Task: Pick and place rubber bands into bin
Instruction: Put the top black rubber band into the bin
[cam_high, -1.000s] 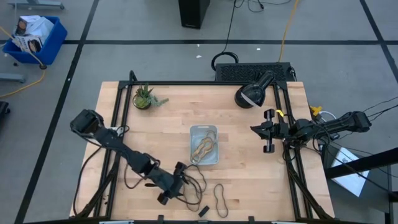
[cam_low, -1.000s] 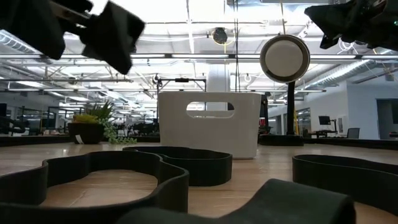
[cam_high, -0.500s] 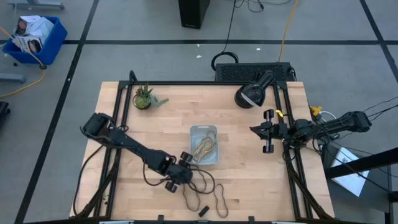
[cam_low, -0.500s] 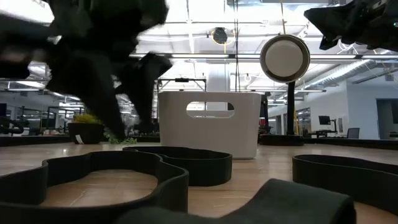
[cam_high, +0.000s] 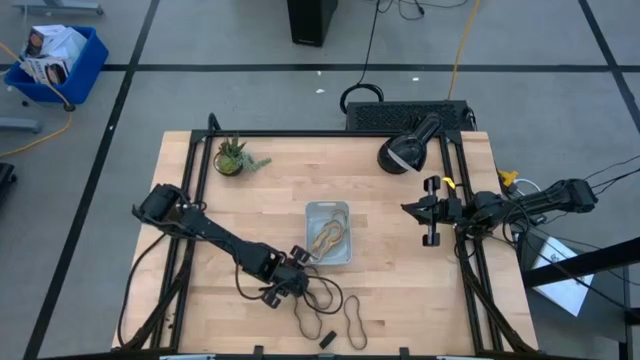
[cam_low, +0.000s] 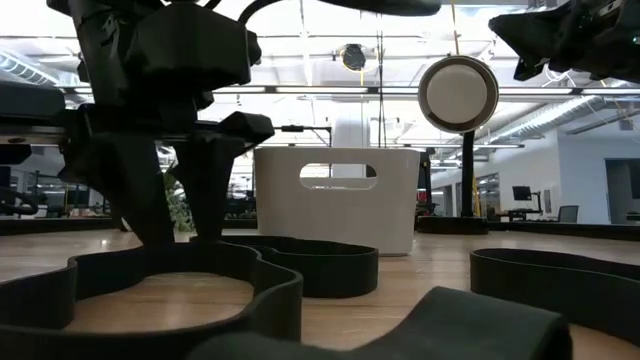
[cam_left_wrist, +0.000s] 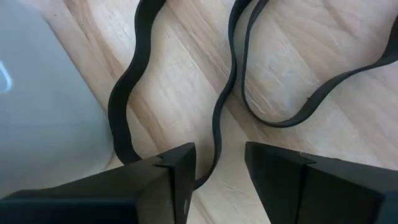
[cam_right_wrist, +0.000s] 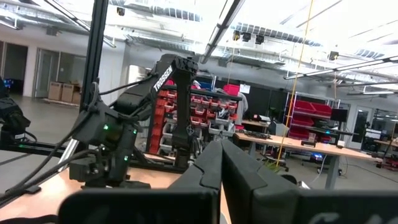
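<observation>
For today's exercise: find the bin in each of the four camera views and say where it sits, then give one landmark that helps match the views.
High view: the bin sits at table centre, tan bands inside.
Low view: pale box mid-picture, beyond the black rubber bands.
Left wrist view: pale wall at the edge.
Right wrist view: not in it.
Shared landmark: the left gripper beside it.

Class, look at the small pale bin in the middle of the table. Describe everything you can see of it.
The bin is a small, shallow rectangular tray of translucent pale blue-grey plastic with rounded corners. It sits flat near the table's middle, long side running front to back. Tan rubber bands lie tangled inside. In the low view its wall shows an oval handle slot. The left pincer is down just off its front-left corner, among black rubber bands.
</observation>
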